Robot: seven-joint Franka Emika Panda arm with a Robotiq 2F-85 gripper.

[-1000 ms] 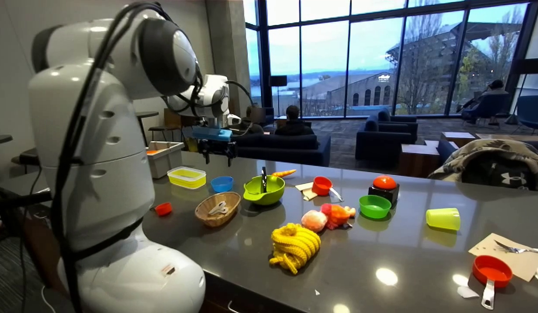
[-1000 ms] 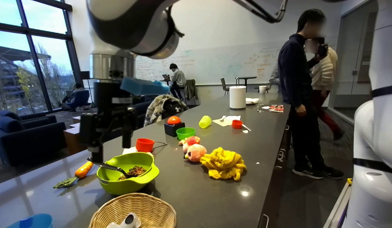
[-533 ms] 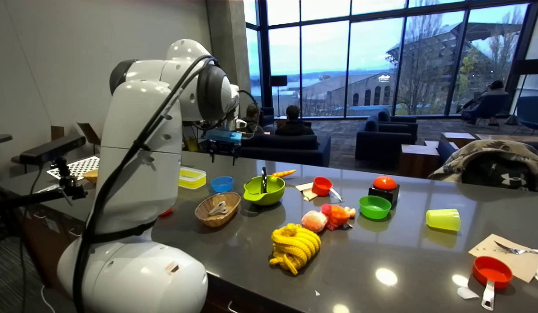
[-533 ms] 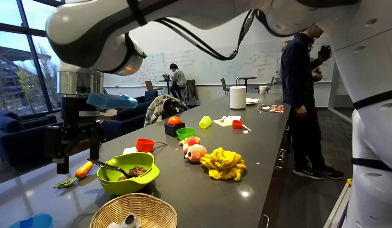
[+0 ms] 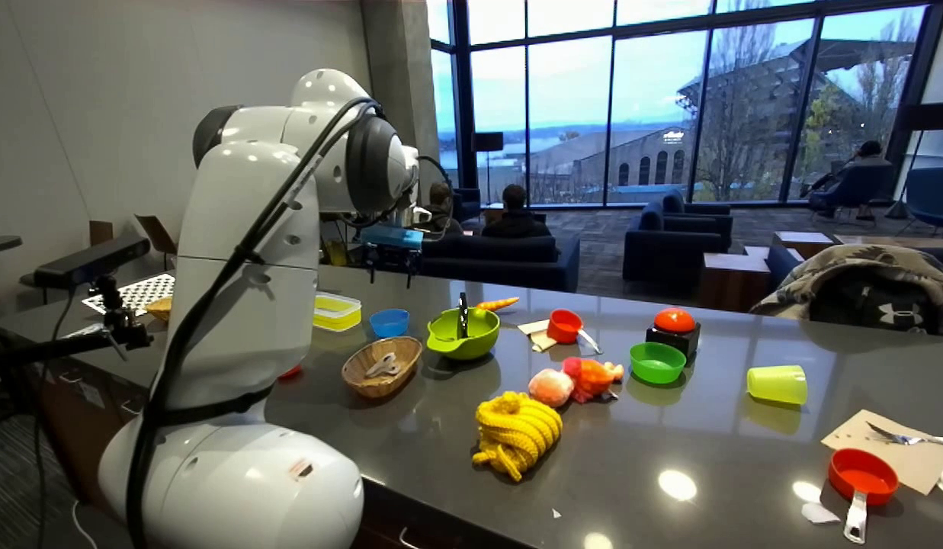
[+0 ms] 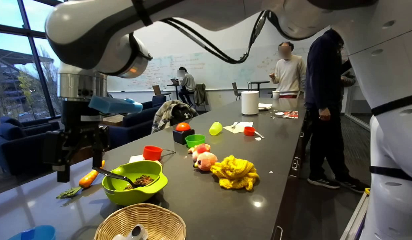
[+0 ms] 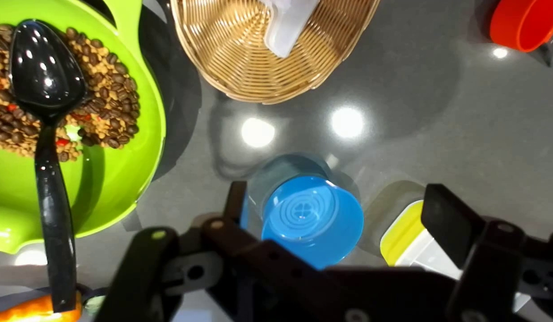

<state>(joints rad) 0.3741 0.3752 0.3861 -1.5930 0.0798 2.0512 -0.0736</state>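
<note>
The tool point(image 6: 80, 170), jaws spread and empty, hangs above the blue bowl point(image 7: 312, 219), which looks light, stiff and slick, best pinched at its rim.

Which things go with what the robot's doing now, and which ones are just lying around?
Probably part of the job, near the open, empty gripper:
blue bowl, showing between its jaws in the wrist view
green bowl
black spoon, leaning in that bowl

Probably just lying about, farther off:
yellow knitted bundle
pink plush toy
orange-topped button
yellow cup, on its side
</note>
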